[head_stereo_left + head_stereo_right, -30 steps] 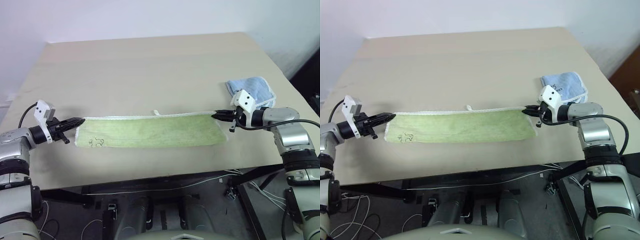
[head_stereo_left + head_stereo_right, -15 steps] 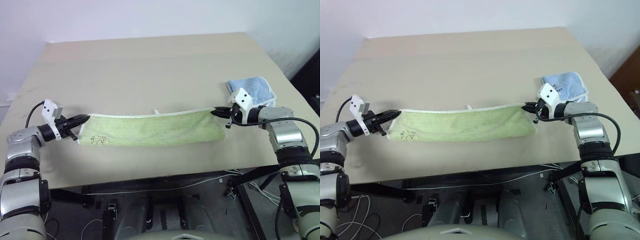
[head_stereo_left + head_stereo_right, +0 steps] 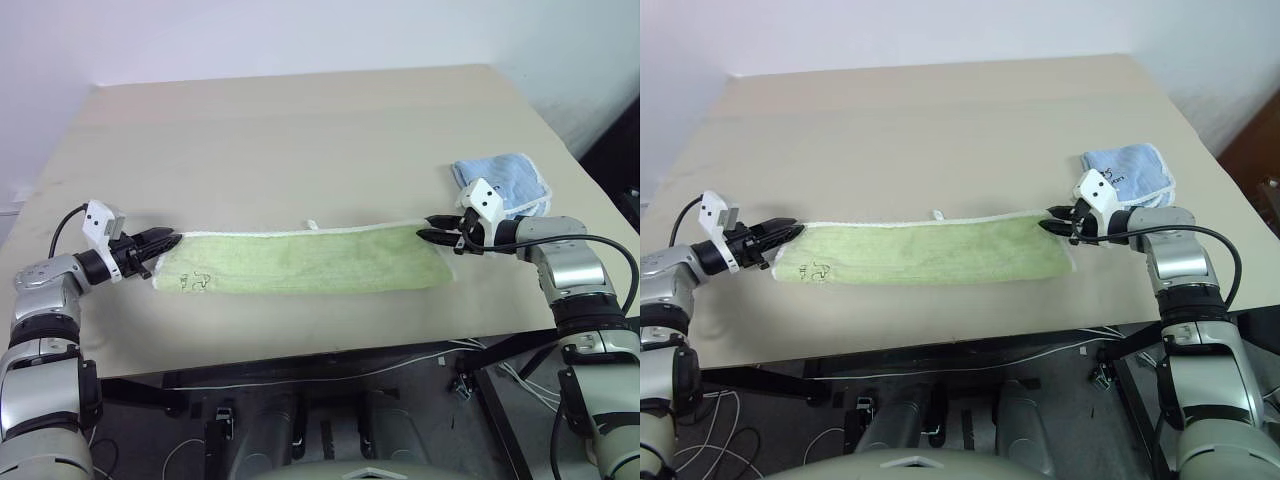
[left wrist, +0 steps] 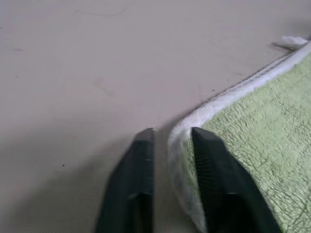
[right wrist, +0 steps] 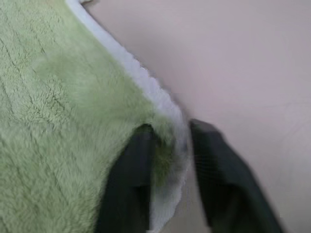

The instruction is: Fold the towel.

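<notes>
The light yellow-green towel [image 3: 300,262] lies flat on the table as a long folded strip, with its white edging along the far side. A small white loop tag [image 3: 312,224] sticks out at mid-length, and a dark mark [image 3: 195,282] sits near the left end. My left gripper [image 3: 170,240] is open at the towel's far left corner. In the left wrist view the white edge [image 4: 204,112] runs between its parted fingers [image 4: 141,160]. My right gripper [image 3: 428,228] is open at the far right corner, fingers [image 5: 138,160] straddling the edging.
A smaller light blue folded cloth [image 3: 505,180] lies just behind my right gripper near the table's right edge. The beige table [image 3: 300,130] stretches wide behind the towel. Its front edge runs close below the towel.
Both grippers have gone from shut on the towel's far corners to open. The towel, held taut and slightly lifted before, now rests flat on the table.
</notes>
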Controlling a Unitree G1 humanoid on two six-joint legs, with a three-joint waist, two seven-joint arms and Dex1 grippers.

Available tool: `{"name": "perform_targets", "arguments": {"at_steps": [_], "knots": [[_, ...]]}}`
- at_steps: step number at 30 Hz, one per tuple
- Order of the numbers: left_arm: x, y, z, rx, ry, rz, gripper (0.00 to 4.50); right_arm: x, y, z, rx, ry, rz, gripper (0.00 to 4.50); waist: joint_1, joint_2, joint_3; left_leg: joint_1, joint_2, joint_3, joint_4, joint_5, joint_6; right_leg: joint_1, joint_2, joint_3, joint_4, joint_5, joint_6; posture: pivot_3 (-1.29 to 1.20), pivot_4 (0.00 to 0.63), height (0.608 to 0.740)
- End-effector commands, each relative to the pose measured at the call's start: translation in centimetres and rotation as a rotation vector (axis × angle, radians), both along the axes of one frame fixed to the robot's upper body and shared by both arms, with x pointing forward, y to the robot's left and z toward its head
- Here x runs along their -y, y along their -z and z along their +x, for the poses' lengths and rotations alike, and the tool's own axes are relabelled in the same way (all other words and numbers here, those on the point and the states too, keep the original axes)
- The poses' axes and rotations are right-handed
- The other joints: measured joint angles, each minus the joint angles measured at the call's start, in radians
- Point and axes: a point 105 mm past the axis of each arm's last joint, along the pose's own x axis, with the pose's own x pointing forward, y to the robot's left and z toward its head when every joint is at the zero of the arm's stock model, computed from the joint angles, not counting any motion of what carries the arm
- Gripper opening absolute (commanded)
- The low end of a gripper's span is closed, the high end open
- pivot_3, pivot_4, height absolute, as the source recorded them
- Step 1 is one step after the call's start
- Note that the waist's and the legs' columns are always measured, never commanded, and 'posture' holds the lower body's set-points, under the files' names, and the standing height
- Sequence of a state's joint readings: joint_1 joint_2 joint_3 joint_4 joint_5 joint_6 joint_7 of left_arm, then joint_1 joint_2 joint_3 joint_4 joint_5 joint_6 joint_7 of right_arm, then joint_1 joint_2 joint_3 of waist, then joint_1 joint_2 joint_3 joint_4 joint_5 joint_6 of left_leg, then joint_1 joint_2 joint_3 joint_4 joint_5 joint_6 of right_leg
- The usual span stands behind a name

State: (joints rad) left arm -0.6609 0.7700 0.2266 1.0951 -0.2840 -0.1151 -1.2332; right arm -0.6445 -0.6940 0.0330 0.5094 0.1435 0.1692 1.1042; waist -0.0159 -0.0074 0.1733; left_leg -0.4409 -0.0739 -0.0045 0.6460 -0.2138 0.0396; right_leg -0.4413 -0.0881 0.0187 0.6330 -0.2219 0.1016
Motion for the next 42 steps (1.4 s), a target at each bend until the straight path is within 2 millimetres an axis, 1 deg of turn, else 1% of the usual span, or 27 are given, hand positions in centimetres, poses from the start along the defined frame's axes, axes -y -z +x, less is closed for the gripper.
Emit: {"name": "perform_targets", "arguments": {"at_steps": [1,4,6,7,9,11,13,14,15,18,20,22,25,26,29,31,32,34,37,42], "knots": [[-1.0,-1.0,-0.1,0.048,-0.037,0.006,2.69,0.0,-2.1,0.4,0.07,0.0,0.027,2.65,0.0,0.0,0.0,0.0,0.0,0.0,0.0,0.0,0.0,0.0,0.0,0.0,0.0,0.0,0.0,0.0,0.15,0.74],[-1.2,-1.1,-0.2,0.055,-0.044,0.003,3.72,0.1,-2.6,0.3,0.073,0.001,0.046,3.67,0.0,0.0,0.0,0.0,0.0,0.0,0.0,0.0,0.0,0.0,0.0,0.0,0.0,0.0,0.0,0.0,0.15,0.74],[-1.7,-1.9,0.0,0.107,-0.084,0.001,4.35,0.4,-3.6,-0.1,0.055,0.008,0.106,4.32,0.0,0.0,0.0,0.0,0.0,0.0,0.0,0.0,0.0,0.0,0.0,0.0,0.0,0.0,0.0,0.0,0.15,0.74],[-2.0,-2.3,0.1,0.136,-0.114,-0.001,4.47,0.5,-3.9,-0.4,0.036,0.01,0.13,4.45,0.0,0.0,0.0,0.0,0.0,0.0,0.0,0.0,0.0,0.0,0.0,0.0,0.0,0.0,0.0,0.0,0.15,0.74],[-2.7,-3.6,0.5,0.208,-0.174,-0.001,4.47,1.3,-3.9,-1.0,-0.042,0.037,0.176,4.45,0.002,0.0,0.0,0.0,0.0,0.0,0.0,0.0,0.0,0.0,0.0,0.0,0.0,0.0,0.0,0.0,0.15,0.74],[-2.5,-5.4,0.6,0.251,-0.173,-0.077,4.47,2.1,-3.8,-1.6,-0.159,0.11,0.262,4.45,0.006,0.0,0.0,0.0,0.0,0.0,0.0,0.0,0.0,0.0,0.0,0.0,0.0,0.0,0.0,0.0,0.15,0.74],[-1.5,-6.6,0.3,0.268,-0.116,-0.14,4.47,2.6,-3.8,-2.2,-0.251,0.177,0.348,4.45,0.006,-0.002,-0.001,-0.001,0.0,-0.001,0.0,0.0,0.0,0.0,-0.001,-0.001,-0.001,0.0,0.0,0.0,0.15,0.74],[-1.1,-6.9,0.2,0.266,-0.098,-0.156,4.47,2.7,-3.8,-2.5,-0.273,0.195,0.372,4.45,0.005,-0.002,-0.001,-0.001,0.0,-0.001,0.0,0.0,0.0,0.0,-0.001,0.0,-0.001,0.0,0.0,0.0,0.15,0.74],[0.0,-7.1,-0.1,0.259,-0.06,-0.165,4.47,2.8,-3.6,-2.9,-0.327,0.221,0.414,4.45,0.003,-0.002,-0.001,-0.001,0.0,-0.001,0.0,-0.001,0.001,0.0,-0.001,0.0,-0.001,0.0,-0.001,0.0,0.15,0.74],[4.5,-6.8,-2.3,0.169,0.106,-0.162,4.47,2.6,-3.2,-4.4,-0.482,0.273,0.549,4.45,-0.002,-0.001,-0.001,-0.001,0.0,-0.001,-0.001,-0.001,0.001,0.001,-0.001,0.001,-0.003,0.0,-0.001,0.0,0.15,0.74],[5.9,-6.8,-3.3,0.124,0.141,-0.18,4.47,2.4,-3.4,-4.9,-0.526,0.288,0.603,4.45,-0.004,-0.001,-0.001,-0.001,0.0,-0.001,-0.002,-0.002,0.002,0.0,-0.001,0.001,-0.003,0.0,-0.001,0.0,0.15,0.74],[8.1,-6.6,-4.7,0.102,0.225,-0.198,4.47,2.0,-3.4,-5.4,-0.599,0.308,0.707,4.45,-0.004,-0.001,-0.001,-0.001,0.0,-0.001,-0.002,-0.001,0.002,0.0,-0.001,0.001,-0.002,0.0,-0.001,0.0,0.15,0.74],[10.5,-6.1,-5.7,0.066,0.294,-0.182,4.47,1.7,-3.0,-6.3,-0.692,0.325,0.784,4.45,0.0,-0.001,-0.001,0.0,0.001,-0.001,-0.002,-0.001,0.002,0.001,-0.001,0.001,-0.002,-0.002,-0.004,0.0,0.15,0.74],[11.4,-5.9,-5.9,0.049,0.317,-0.181,4.47,1.8,-2.9,-6.6,-0.718,0.339,0.81,4.45,0.001,0.0,-0.001,0.0,0.001,-0.001,-0.002,-0.001,0.002,0.001,-0.001,0.001,-0.002,-0.002,-0.004,0.0,0.15,0.74],[13.2,-5.7,-6.4,0.032,0.367,-0.159,4.47,2.3,-2.1,-7.6,-0.755,0.369,0.809,4.45,0.008,-0.001,-0.001,-0.001,0.001,-0.001,0.0,-0.001,0.002,0.002,-0.001,0.001,-0.003,-0.002,-0.004,0.0,0.15,0.74],[14.4,-5.3,-6.2,0.024,0.367,-0.111,4.47,2.7,-1.3,-8.8,-0.784,0.379,0.798,4.45,0.009,-0.001,-0.002,-0.001,0.001,-0.001,-0.001,-0.001,0.002,0.003,-0.001,0.0,-0.004,-0.002,-0.004,0.0,0.15,0.74],[14.8,-5.1,-6.1,0.021,0.36,-0.092,4.47,2.9,-1.1,-9.1,-0.79,0.383,0.801,4.45,0.008,-0.001,-0.001,-0.001,0.0,-0.001,-0.001,-0.002,0.002,0.003,-0.001,0.0,-0.005,-0.002,-0.004,0.0,0.15,0.74],[15.7,-5.4,-6.5,0.025,0.393,-0.081,4.47,3.4,-1.0,-9.5,-0.798,0.399,0.824,4.45,0.005,-0.001,-0.001,-0.001,0.0,0.0,-0.001,-0.002,0.003,0.003,-0.001,0.001,-0.005,-0.002,-0.004,0.0,0.15,0.74],[16.7,-5.5,-6.8,0.035,0.419,-0.082,4.47,4.0,-1.0,-9.9,-0.805,0.413,0.854,4.45,-0.004,0.0,-0.002,-0.001,0.001,0.0,-0.001,-0.002,0.003,0.003,-0.001,0.001,-0.005,-0.002,-0.004,0.0,0.15,0.74],[17.7,-4.7,-7.4,0.023,0.46,-0.058,4.47,3.7,0.1,-10.6,-0.839,0.432,0.854,4.45,0.002,0.0,-0.002,0.0,0.001,0.0,-0.001,-0.002,0.003,0.004,-0.001,0.001,-0.004,-0.002,-0.004,0.0,0.15,0.74]]}}
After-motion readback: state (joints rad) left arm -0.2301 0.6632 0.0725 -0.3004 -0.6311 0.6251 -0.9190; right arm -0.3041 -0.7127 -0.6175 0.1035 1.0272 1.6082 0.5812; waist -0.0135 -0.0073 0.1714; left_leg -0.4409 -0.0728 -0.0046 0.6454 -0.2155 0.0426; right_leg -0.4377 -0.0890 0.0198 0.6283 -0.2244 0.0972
